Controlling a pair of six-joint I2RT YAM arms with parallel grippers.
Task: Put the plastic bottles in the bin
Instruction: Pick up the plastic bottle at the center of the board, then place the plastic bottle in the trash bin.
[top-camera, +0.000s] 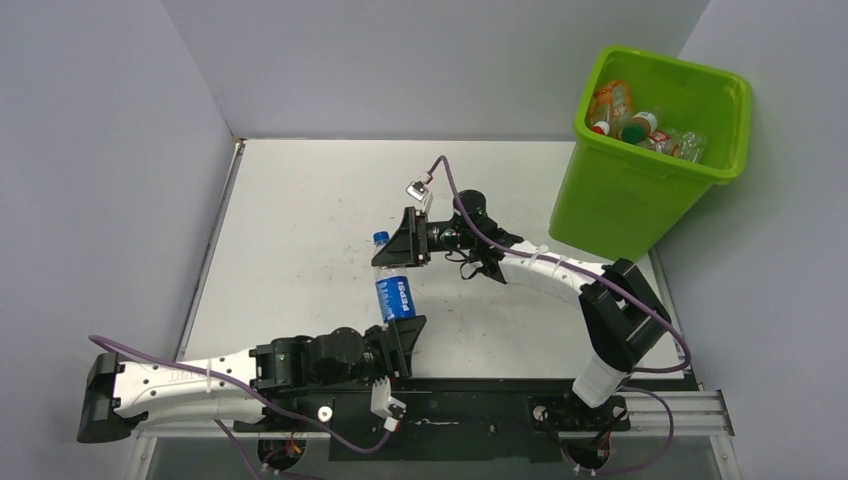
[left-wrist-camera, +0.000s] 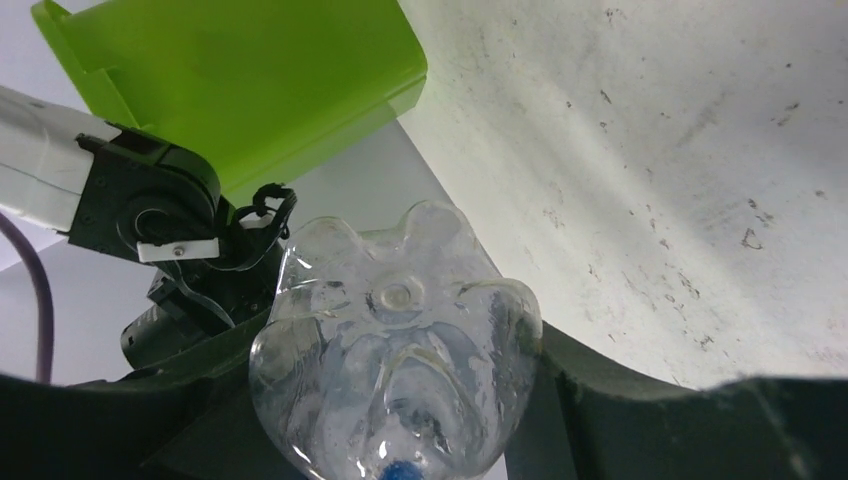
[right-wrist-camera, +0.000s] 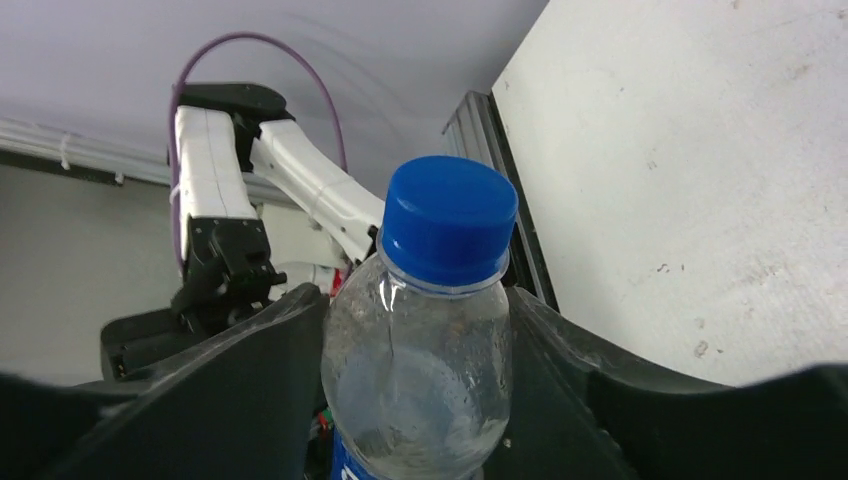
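Observation:
A clear plastic bottle with a blue label and blue cap hangs above the table between both grippers. My left gripper is shut on its lower end; the left wrist view shows the ribbed base wedged between the dark fingers. My right gripper holds the neck end, and its fingers press both sides of the bottle's shoulder. The lime-green bin stands at the far right with several bottles inside it.
The bin rises behind the right arm in the left wrist view. A grey wall runs along the table's left edge. A metal rail lies along the near edge by the arm bases.

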